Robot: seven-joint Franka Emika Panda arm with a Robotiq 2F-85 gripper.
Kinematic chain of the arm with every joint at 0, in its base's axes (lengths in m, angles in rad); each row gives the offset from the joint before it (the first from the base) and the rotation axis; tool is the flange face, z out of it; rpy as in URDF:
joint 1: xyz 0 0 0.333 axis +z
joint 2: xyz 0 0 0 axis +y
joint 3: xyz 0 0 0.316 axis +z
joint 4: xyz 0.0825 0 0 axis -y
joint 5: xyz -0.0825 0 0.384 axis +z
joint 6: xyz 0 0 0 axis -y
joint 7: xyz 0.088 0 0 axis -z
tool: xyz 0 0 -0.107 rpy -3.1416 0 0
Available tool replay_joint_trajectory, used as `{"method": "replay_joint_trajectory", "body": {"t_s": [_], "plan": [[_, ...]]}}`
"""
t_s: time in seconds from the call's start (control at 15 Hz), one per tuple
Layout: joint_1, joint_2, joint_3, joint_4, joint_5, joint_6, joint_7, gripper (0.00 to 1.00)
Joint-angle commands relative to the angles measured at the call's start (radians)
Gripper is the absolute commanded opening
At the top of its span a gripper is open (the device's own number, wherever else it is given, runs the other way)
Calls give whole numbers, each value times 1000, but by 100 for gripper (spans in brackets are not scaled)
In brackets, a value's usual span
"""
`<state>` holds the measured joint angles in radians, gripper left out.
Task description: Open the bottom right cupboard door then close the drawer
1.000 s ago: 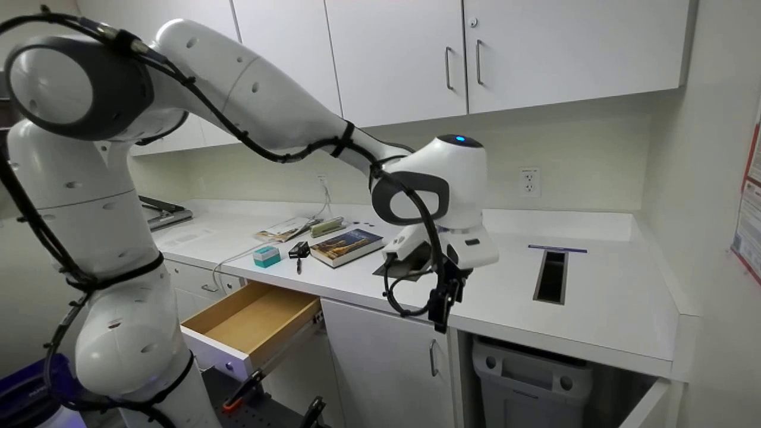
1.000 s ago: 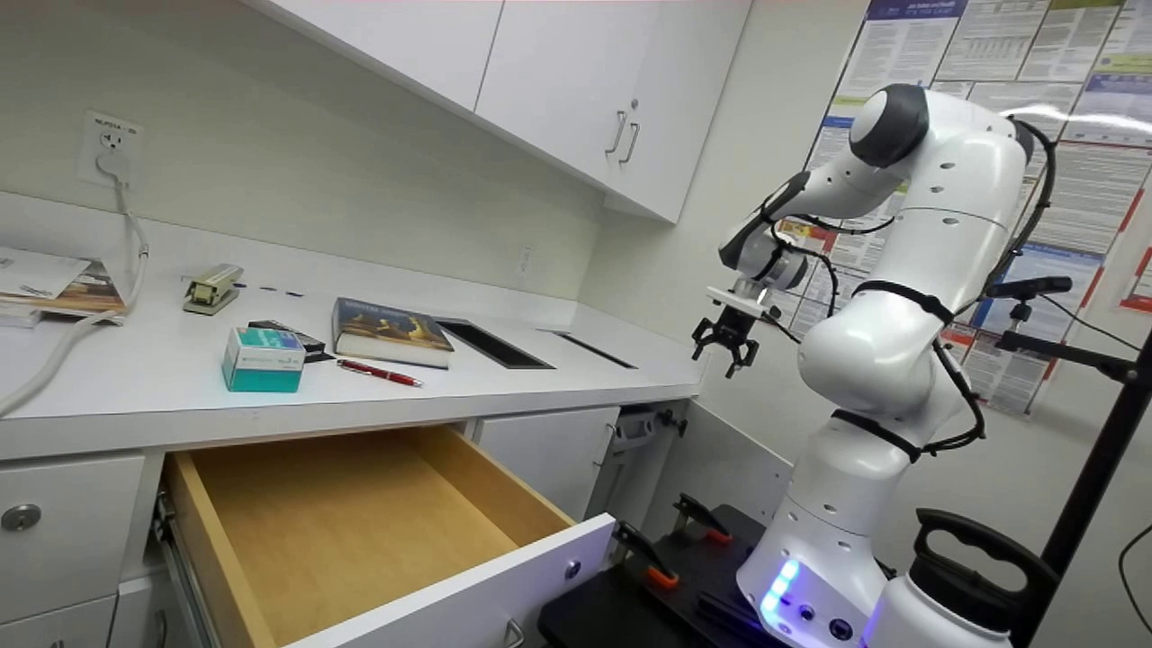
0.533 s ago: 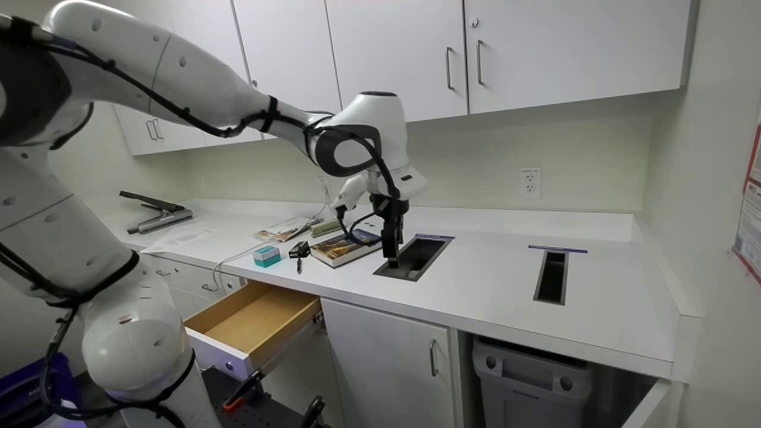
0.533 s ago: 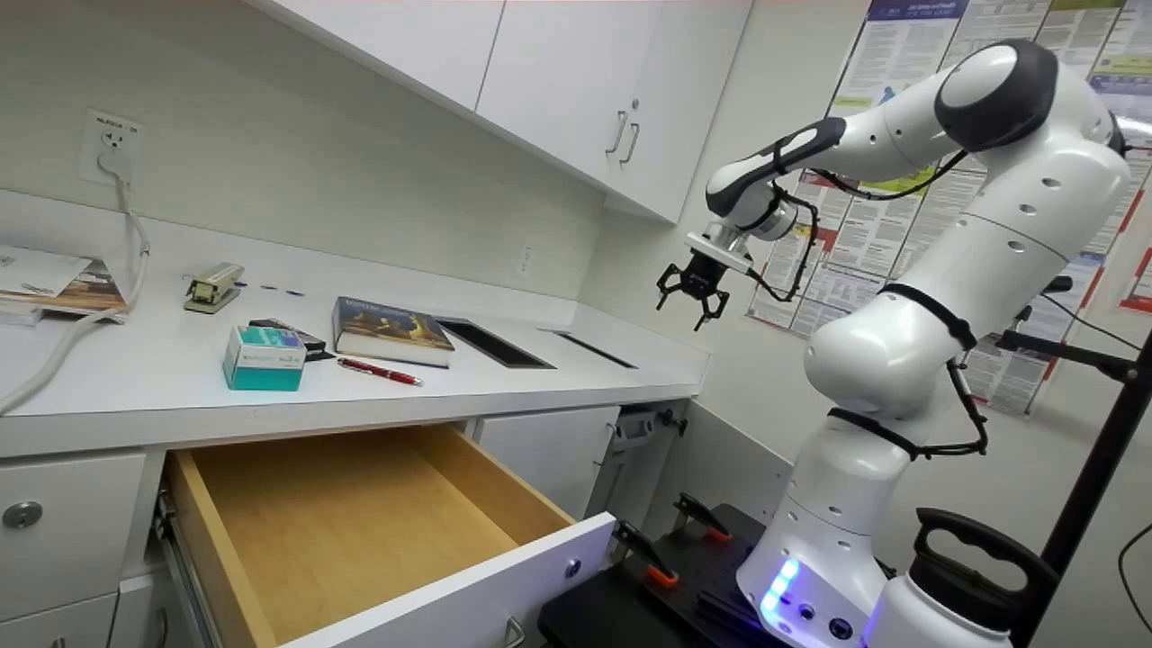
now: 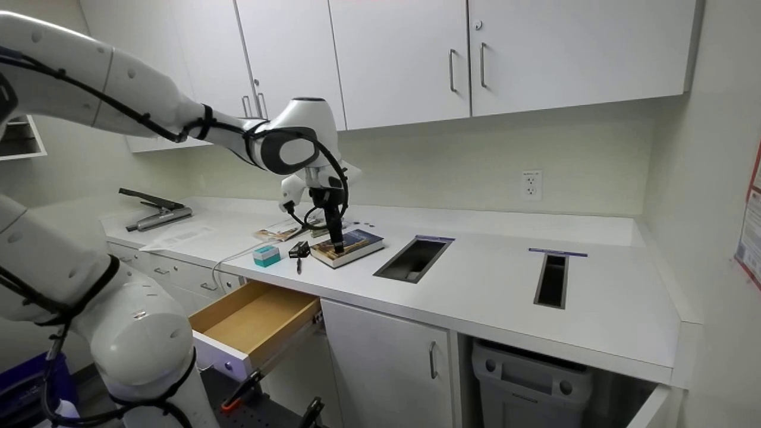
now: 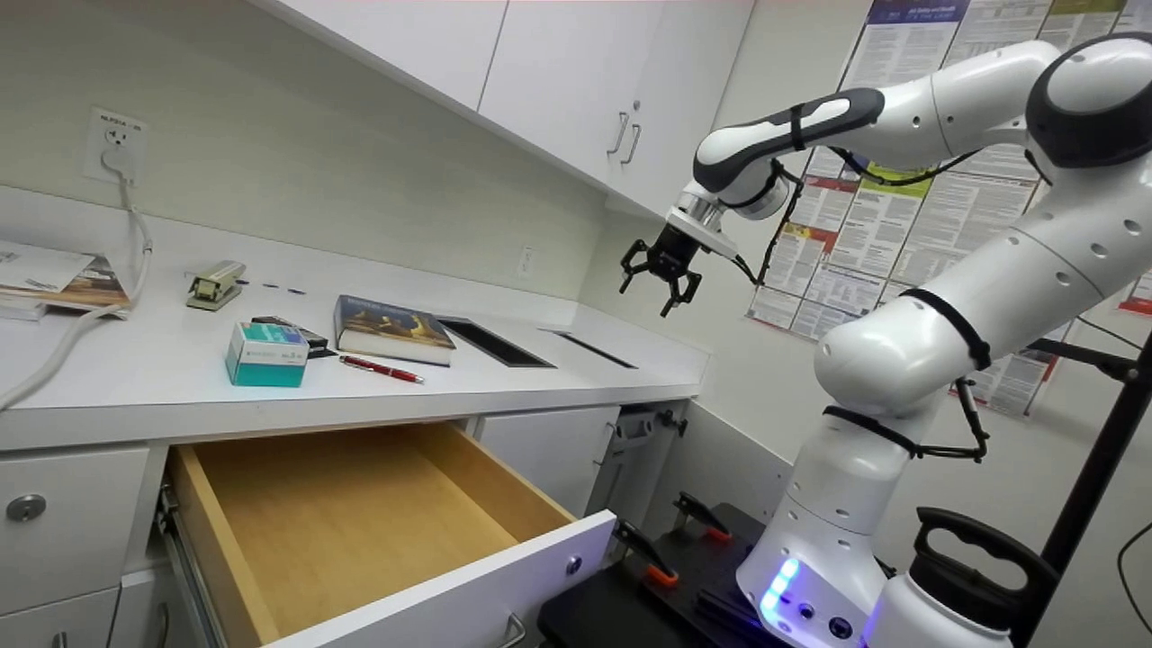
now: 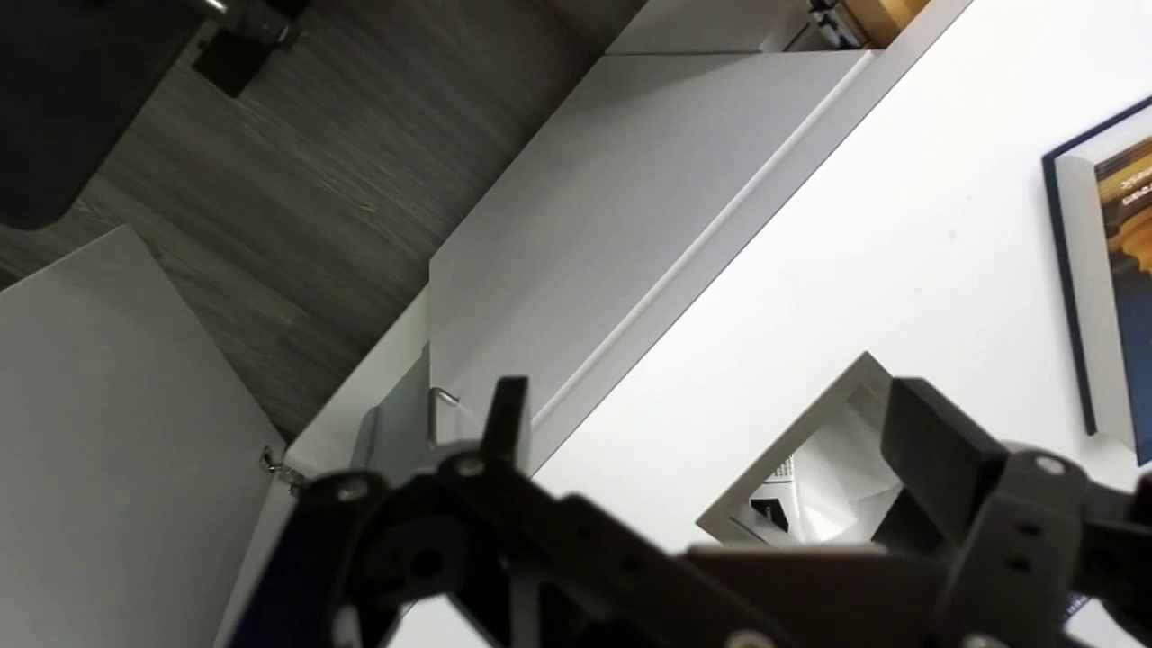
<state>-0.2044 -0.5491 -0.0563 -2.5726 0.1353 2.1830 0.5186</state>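
I see the cupboard door [image 7: 117,432] swung open, left in the wrist view, and the drawer [image 6: 360,522] extended, lower left in an exterior view. The gripper [image 6: 643,302] hangs clear of both, jaws spread and unloaded, presumably for the closing push.

My gripper [image 6: 644,300] is higher than the counter [image 6: 504,385]. In both exterior views the book [image 6: 396,333] lies on it, right of the box [image 6: 266,355]; below, the drawer [image 6: 378,522] juts out, left of the swung-out bottom right cupboard door [image 6: 729,463].
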Motion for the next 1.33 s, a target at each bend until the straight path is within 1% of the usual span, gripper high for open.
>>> {"method": "replay_joint_trajectory", "body": {"t_s": [0.0, 0.27, 0.33, 0.4, 0.47, 0.6, 0.8, 1.0, 1.13, 1.27], "plan": [[-17, 2, 9, 2, 7, -3, -6, 100], [-26, 10, -1, 3, 6, -3, -8, 100], [-12, 39, -3, 18, 4, 5, -42, 100], [31, 56, -2, 40, 22, 11, -111, 100], [48, 66, 25, 57, 12, 9, -122, 100], [110, 83, 85, 104, 23, -10, -123, 100], [212, 118, 185, 173, 30, -17, -110, 100], [316, 144, 280, 210, 43, -3, -124, 100], [376, 159, 322, 222, 50, 9, -151, 100], [429, 167, 345, 224, 60, 16, -198, 100]]}}
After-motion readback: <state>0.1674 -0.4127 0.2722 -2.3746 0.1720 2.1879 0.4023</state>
